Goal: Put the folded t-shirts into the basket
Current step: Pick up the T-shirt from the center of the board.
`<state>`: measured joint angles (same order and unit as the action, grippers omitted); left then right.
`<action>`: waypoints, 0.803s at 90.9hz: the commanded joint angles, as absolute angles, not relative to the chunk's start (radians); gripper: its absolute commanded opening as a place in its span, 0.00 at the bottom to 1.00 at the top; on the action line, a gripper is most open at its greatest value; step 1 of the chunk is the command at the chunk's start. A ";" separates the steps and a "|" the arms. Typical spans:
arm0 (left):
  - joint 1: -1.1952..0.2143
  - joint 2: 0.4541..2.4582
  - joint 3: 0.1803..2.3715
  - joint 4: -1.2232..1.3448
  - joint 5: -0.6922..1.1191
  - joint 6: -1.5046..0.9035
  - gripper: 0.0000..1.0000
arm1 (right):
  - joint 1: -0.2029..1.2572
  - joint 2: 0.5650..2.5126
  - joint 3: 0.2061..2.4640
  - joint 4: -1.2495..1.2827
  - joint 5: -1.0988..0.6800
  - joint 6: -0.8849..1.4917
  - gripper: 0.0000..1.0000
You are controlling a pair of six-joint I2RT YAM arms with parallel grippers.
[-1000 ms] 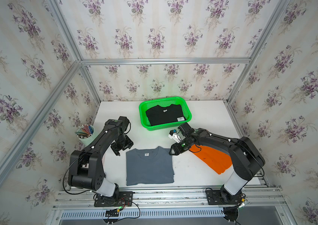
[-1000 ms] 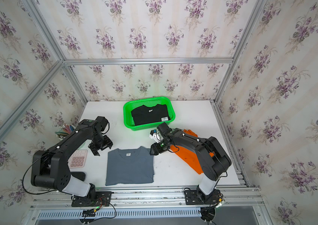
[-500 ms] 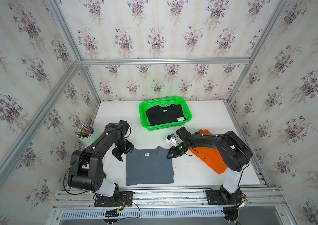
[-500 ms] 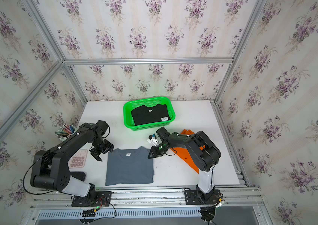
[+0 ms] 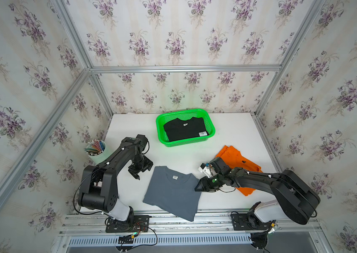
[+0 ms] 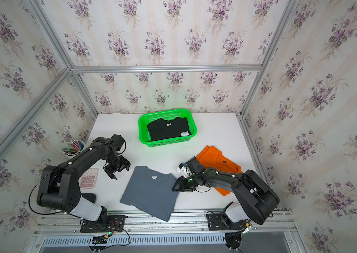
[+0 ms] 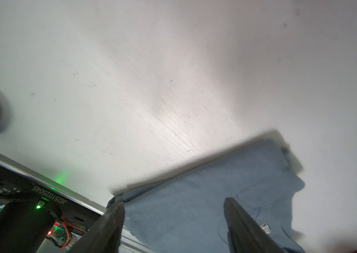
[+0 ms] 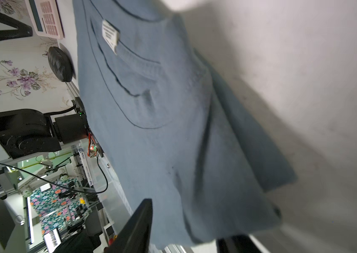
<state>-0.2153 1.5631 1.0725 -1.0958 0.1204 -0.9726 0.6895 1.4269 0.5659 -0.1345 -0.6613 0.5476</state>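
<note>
The green basket (image 5: 158, 133) (image 6: 140, 133) stands at the back with the black t-shirt (image 5: 184, 131) inside it. Turned askew at the front lies the grey t-shirt (image 5: 173, 192) (image 6: 151, 192), one corner over the front rail. My right gripper (image 5: 197, 188) (image 8: 186, 223) is low at its right edge. Its jaws stand apart, with the cloth's edge (image 8: 162, 131) between them. My left gripper (image 5: 144, 173) (image 7: 173, 203) is open just off the shirt's upper left corner (image 7: 217, 186), holding nothing. The orange t-shirt (image 5: 236, 157) (image 6: 214, 158) lies under my right arm.
A pale cup of pencils (image 5: 96, 151) stands at the left edge. A pink calculator (image 6: 89, 180) and a dark oval object (image 6: 90, 197) lie under my left arm. The metal front rail (image 5: 217, 213) and papered walls bound the white table (image 5: 234, 131).
The grey shirt has been dragged and turned, and its near right corner now hangs over the front rail. My right gripper has moved along its right edge. My left gripper has dropped closer to the shirt's corner.
</note>
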 commanded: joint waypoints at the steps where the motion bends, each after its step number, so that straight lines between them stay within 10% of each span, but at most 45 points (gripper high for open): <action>1: -0.237 1.561 1.080 -1.096 0.112 -1.001 0.74 | 0.690 1.427 0.704 -0.310 -0.454 0.381 0.48; 73: -0.309 1.503 1.045 -1.115 0.060 -1.153 0.74 | 0.668 1.823 1.085 -0.615 -0.333 -0.061 0.55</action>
<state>-0.3080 1.4971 1.0412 -1.0977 0.0738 -1.1458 0.6807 1.7916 1.0943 -0.6125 -0.3260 -0.0292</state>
